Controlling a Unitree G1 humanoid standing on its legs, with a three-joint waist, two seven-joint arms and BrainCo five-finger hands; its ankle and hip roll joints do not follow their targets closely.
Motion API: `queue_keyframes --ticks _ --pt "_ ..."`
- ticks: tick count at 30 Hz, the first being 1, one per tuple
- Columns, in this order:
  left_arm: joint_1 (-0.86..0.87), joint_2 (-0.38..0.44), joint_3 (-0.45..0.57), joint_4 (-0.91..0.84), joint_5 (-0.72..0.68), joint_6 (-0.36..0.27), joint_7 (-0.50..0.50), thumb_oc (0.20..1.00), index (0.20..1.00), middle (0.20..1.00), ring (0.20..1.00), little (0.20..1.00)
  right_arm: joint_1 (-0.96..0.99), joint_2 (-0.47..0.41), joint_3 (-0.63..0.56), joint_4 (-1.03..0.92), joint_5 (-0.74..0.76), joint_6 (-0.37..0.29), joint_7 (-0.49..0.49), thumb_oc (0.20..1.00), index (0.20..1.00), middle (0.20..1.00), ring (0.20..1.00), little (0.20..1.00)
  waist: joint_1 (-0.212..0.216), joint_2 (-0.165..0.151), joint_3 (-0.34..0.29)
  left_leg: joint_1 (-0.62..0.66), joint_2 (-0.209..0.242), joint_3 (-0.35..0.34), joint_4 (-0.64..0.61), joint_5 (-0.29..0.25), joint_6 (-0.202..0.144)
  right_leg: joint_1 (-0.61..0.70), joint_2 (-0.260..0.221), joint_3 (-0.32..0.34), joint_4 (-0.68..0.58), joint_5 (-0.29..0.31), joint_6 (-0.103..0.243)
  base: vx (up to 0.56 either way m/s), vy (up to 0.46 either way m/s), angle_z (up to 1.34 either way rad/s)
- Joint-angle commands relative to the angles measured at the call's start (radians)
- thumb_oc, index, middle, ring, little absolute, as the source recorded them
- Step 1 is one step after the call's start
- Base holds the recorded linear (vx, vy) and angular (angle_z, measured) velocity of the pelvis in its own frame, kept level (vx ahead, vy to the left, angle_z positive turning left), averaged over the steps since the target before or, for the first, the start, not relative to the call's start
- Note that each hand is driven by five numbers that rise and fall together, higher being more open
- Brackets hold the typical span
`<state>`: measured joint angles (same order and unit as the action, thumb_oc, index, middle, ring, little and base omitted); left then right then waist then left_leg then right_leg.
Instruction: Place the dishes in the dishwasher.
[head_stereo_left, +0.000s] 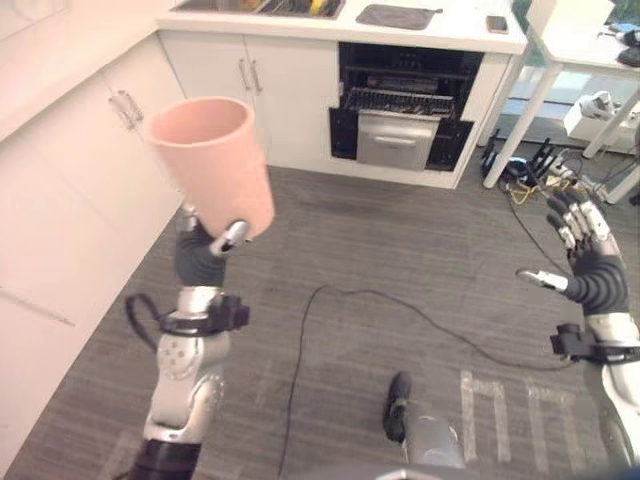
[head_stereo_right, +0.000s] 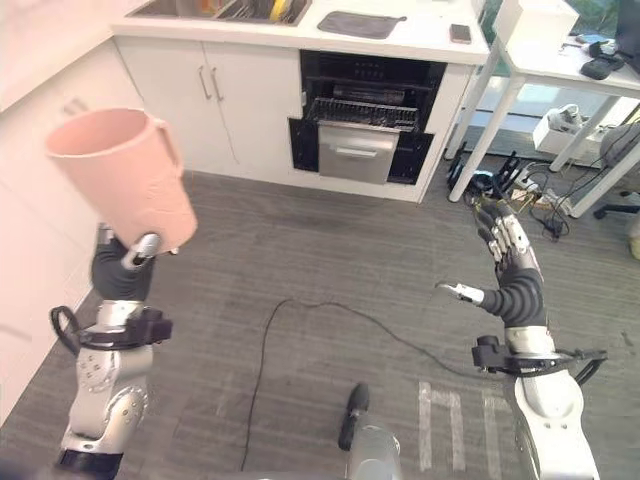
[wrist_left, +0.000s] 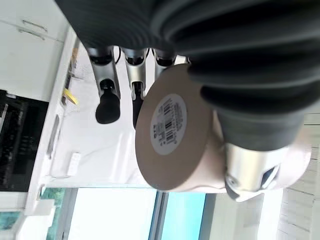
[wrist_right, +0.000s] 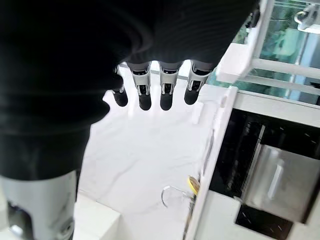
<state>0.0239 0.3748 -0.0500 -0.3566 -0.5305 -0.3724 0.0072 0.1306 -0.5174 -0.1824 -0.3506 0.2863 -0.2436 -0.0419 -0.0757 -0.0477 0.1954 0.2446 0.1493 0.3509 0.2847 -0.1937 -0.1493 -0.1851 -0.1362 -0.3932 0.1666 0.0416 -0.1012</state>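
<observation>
Fingers of the left hand (head_stereo_left: 205, 250) curl round the base of one pale pink plastic mug (head_stereo_left: 212, 162), held upright at the left of the left eye view, mouth upward, above the grey striped carpet floor (head_stereo_left: 400, 240). At the right edge the right hand (head_stereo_left: 583, 245) hangs with fingers spread and empty. At top centre one black built-in dishwasher (head_stereo_left: 405, 100) stands with its wire rack (head_stereo_left: 400, 102) pulled forward over a steel front panel, well apart from the mug across bare carpet. White cabinet doors (head_stereo_left: 255, 90) flank it at left; a dark grey cloth mat (head_stereo_left: 396, 16) and one small dark phone (head_stereo_left: 497, 24) lie on the white countertop (head_stereo_left: 450, 32).

Right eye view: the mug's one handle shows on its right side; a white table (head_stereo_right: 545, 70) stands at upper right beside a tangle of cables on the floor.

Left wrist view: the mug's round underside with one white barcode sticker (wrist_left: 169, 123) sits against the dark ribbed cover, thumb clamped on its wall at lower right.

Right wrist view: dark-tipped fingers hang straight in a row, holding nothing, with the white counter and the dishwasher's steel panel beyond.
</observation>
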Motion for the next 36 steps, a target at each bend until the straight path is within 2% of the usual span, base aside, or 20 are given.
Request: queue_keyframes --ticks 1,2,3,4,5,7,10,11,12,14,17,19,22,23,26,27,29,32,34,36 --pt "0.01 0.053 0.023 -0.057 -0.024 -0.038 0.01 0.2 0.2 0.2 0.2 0.2 0.006 -0.038 0.006 -0.078 0.023 -0.041 -0.009 1.0 1.0 1.0 1.0 1.0 -0.013 0.005 -0.086 -0.128 -0.003 0.021 0.048 0.071 0.052 0.144 -0.048 -0.036 -0.171 0.022 0.216 0.34 -0.401 -0.38" --pt "0.015 0.04 0.033 -0.056 -0.026 -0.045 0.021 0.2 0.2 0.2 0.2 0.2 -0.008 -0.05 0.006 -0.071 0.026 -0.032 0.014 1.0 1.0 1.0 1.0 1.0 -0.013 0.009 -0.086 -0.187 0.016 0.025 0.206 0.15 0.012 0.18 -0.016 -0.031 -0.195 -0.007 0.172 0.3 -0.356 -0.73" --pt "0.017 0.035 0.037 -0.059 -0.024 -0.044 0.021 0.2 0.2 0.2 0.2 0.2 -0.012 -0.051 0.006 -0.068 0.025 -0.031 0.023 1.0 1.0 1.0 1.0 1.0 -0.011 0.006 -0.083 -0.227 0.031 0.035 0.272 0.186 -0.002 0.202 -0.008 -0.032 -0.203 -0.021 0.157 0.29 -0.342 -0.6" --pt "0.016 0.033 0.037 -0.056 -0.023 -0.044 0.018 0.2 0.2 0.2 0.2 0.2 -0.015 -0.052 0.007 -0.068 0.02 -0.027 0.019 1.0 1.0 1.0 1.0 1.0 -0.008 0.001 -0.076 -0.273 0.051 0.038 0.308 0.187 -0.003 0.22 -0.009 -0.035 -0.206 -0.028 0.151 0.22 -0.202 -0.58" --pt "0.008 0.025 0.038 -0.05 -0.014 -0.039 0.016 0.2 0.2 0.2 0.2 0.2 -0.036 -0.06 0.016 -0.068 0.015 -0.008 0.005 1.0 1.0 1.0 1.0 1.0 -0.006 0.005 -0.063 -0.304 0.075 0.065 0.265 0.156 0.016 0.246 -0.002 -0.042 -0.208 -0.046 0.153 0.25 -0.08 -0.38" --pt "0.023 0.022 0.049 -0.046 -0.007 -0.059 0.025 0.2 0.2 0.2 0.2 0.2 -0.043 -0.055 0.014 -0.073 0.021 -0.011 0.025 1.0 1.0 1.0 1.0 1.0 -0.009 0.023 -0.057 -0.276 0.076 0.112 0.032 0.173 0.045 0.278 0.014 -0.013 -0.217 -0.065 0.165 0.29 0.12 -0.21" --pt "0.063 0.023 0.052 -0.041 -0.019 -0.102 0.034 0.2 0.2 0.2 0.2 0.2 0.023 -0.051 -0.016 -0.098 0.035 -0.044 0.089 1.0 1.0 1.0 1.0 1.0 -0.009 0.04 -0.075 -0.254 0.086 0.085 -0.279 0.268 0.028 0.309 0.016 0.007 -0.247 -0.072 0.191 0.32 0.254 -0.57" --pt "0.076 0.023 0.052 -0.037 -0.031 -0.119 0.024 0.2 0.2 0.2 0.2 0.2 0.038 -0.059 -0.028 -0.1 0.032 -0.044 0.101 1.0 1.0 1.0 1.0 1.0 -0.007 0.047 -0.085 -0.25 0.112 0.069 -0.349 0.315 0.003 0.323 0.02 0.017 -0.25 -0.096 0.199 0.4 0.358 -1.16" --pt "0.083 0.021 0.048 -0.029 -0.038 -0.138 0.011 0.2 0.2 0.2 0.2 0.2 0.044 -0.074 -0.044 -0.096 0.044 -0.048 0.109 1.0 1.0 1.0 1.0 1.0 -0.008 0.053 -0.085 -0.266 0.14 0.085 -0.359 0.364 -0.003 0.324 0.027 0.007 -0.246 -0.105 0.192 0.41 0.359 -1.1" --pt "0.088 0.021 0.047 -0.018 -0.054 -0.171 -0.006 0.2 0.2 0.2 0.2 0.2 0.034 -0.104 -0.075 -0.091 0.092 -0.042 0.124 1.0 1.0 1.0 1.0 1.0 -0.013 0.051 -0.092 -0.254 0.144 0.109 -0.36 0.323 -0.011 0.337 0.01 -0.003 -0.216 -0.145 0.203 0.4 0.44 -0.6" --pt "0.055 0.03 0.039 -0.005 -0.061 -0.169 0.002 0.2 0.2 0.2 0.2 0.2 0.023 -0.114 -0.089 -0.09 0.113 -0.025 0.121 1.0 1.0 1.0 1.0 1.0 -0.011 0.044 -0.096 -0.246 0.1 0.106 -0.362 0.279 0.023 0.33 -0.024 0.004 -0.132 -0.185 0.225 0.33 0.483 0.16" --pt "0.024 0.033 0.034 0.001 -0.054 -0.163 -0.013 0.2 0.2 0.2 0.2 0.2 0.027 -0.089 -0.093 -0.094 0.111 -0.026 0.113 1.0 1.0 1.0 1.0 1.0 -0.002 0.04 -0.099 -0.252 0.057 0.1 -0.366 0.271 0.065 0.311 -0.047 0.004 -0.038 -0.195 0.241 0.3 0.469 0.76" --pt "-0.006 0.04 0.034 0.002 -0.053 -0.124 -0.023 0.2 0.2 0.2 0.2 0.2 0.037 -0.051 -0.084 -0.105 0.073 -0.026 0.09 1.0 1.0 1.0 1.0 1.0 0.003 0.032 -0.102 -0.224 -0.034 0.022 -0.372 0.22 0.127 0.218 -0.107 0.051 0.211 -0.11 0.28 0.41 0.495 0.78" --pt "-0.011 0.042 0.035 -0.002 -0.051 -0.109 -0.02 0.2 0.2 0.2 0.2 0.2 0.04 -0.036 -0.082 -0.107 0.063 -0.02 0.097 1.0 1.0 1.0 1.0 1.0 0.007 0.033 -0.105 -0.216 -0.062 -0.001 -0.372 0.201 0.144 0.189 -0.124 0.061 0.311 -0.106 0.284 0.39 0.457 0.54" --pt "-0.02 0.039 0.043 -0.015 -0.048 -0.071 -0.019 0.2 0.2 0.2 0.2 0.2 0.053 -0.028 -0.077 -0.113 0.044 -0.004 0.102 1.0 1.0 1.0 1.0 1.0 0.017 0.046 -0.11 -0.206 -0.099 -0.051 -0.372 0.179 0.172 0.099 -0.136 0.076 0.503 -0.072 0.273 0.32 0.311 0.34" --pt "-0.014 0.037 0.046 -0.021 -0.045 -0.063 -0.02 0.2 0.2 0.2 0.2 0.2 0.057 -0.022 -0.074 -0.114 0.041 -0.003 0.104 1.0 1.0 1.0 1.0 1.0 0.015 0.045 -0.108 -0.201 -0.107 -0.058 -0.372 0.171 0.174 0.064 -0.143 0.077 0.518 -0.061 0.27 0.25 0.083 0.21" --pt "-0.011 0.037 0.047 -0.02 -0.043 -0.054 -0.015 0.2 0.2 0.2 0.2 0.2 0.056 -0.023 -0.07 -0.109 0.045 0.0 0.107 1.0 1.0 1.0 1.0 1.0 0.011 0.036 -0.105 -0.19 -0.102 -0.046 -0.372 0.165 0.168 0.041 -0.151 0.036 0.428 -0.052 0.26 0.18 -0.076 0.06" --pt "-0.038 0.049 0.023 -0.019 -0.012 -0.054 0.014 0.2 0.2 0.2 0.2 0.2 0.042 -0.044 -0.063 -0.104 0.069 -0.002 0.09 1.0 1.0 1.0 1.0 1.0 -0.007 0.01 -0.089 -0.164 -0.083 -0.001 -0.372 0.147 0.142 0.053 -0.168 -0.022 0.102 -0.005 0.261 0.14 -0.295 -0.01" --pt "-0.059 0.048 -0.021 -0.019 0.032 -0.068 0.033 0.2 0.2 0.2 0.2 0.2 0.037 -0.036 -0.041 -0.1 0.061 -0.024 0.061 1.0 1.0 1.0 1.0 1.0 -0.031 -0.012 -0.074 -0.142 -0.087 0.015 -0.372 0.11 0.139 0.051 -0.206 0.033 -0.028 0.131 0.305 0.18 -0.397 0.3" --pt "-0.051 0.047 -0.03 -0.024 0.045 -0.079 0.034 0.2 0.2 0.2 0.2 0.2 0.042 -0.013 -0.023 -0.104 0.04 -0.029 0.057 1.0 1.0 1.0 1.0 1.0 -0.028 -0.015 -0.066 -0.117 -0.082 0.028 -0.372 0.091 0.14 0.045 -0.246 0.028 -0.047 0.174 0.327 0.21 -0.406 0.9"
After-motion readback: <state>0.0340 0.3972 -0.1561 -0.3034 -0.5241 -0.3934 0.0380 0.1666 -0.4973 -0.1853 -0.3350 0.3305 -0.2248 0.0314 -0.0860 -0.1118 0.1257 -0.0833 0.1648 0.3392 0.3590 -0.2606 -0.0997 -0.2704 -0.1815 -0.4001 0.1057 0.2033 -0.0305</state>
